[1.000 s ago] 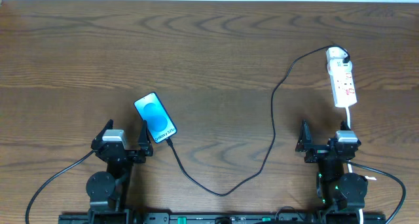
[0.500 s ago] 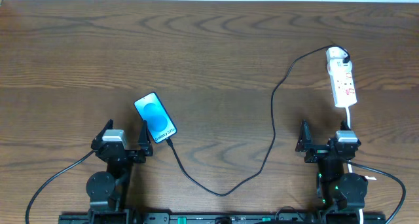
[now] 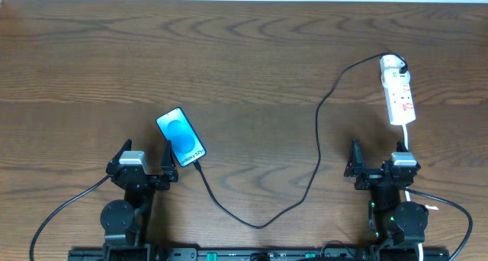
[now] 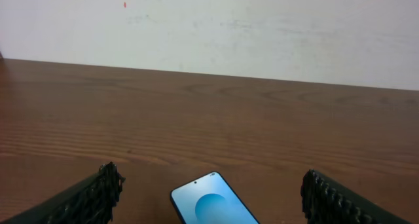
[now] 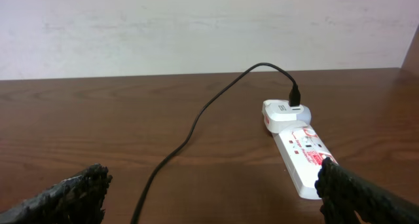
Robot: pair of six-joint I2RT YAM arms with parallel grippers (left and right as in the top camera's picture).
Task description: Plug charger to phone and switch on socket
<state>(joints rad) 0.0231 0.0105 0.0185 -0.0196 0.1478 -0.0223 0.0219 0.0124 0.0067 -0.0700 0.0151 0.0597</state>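
The phone (image 3: 181,136) lies face up on the wooden table, its blue screen lit, just ahead and to the right of my open left gripper (image 3: 145,157). In the left wrist view the phone (image 4: 213,204) sits between the two fingers (image 4: 91,198), untouched. The charger (image 3: 319,131) is a thin black cable running from the socket (image 3: 399,89) at the far right, looping down to the phone's near end. My right gripper (image 3: 379,160) stands open short of the socket (image 5: 298,149), and the charger (image 5: 196,126) passes to its left.
A white cord (image 3: 406,143) runs from the socket toward the right arm's base. Thick black robot cables (image 3: 69,204) trail off both grippers at the table's near edge. A white wall (image 4: 209,27) stands behind the far edge.
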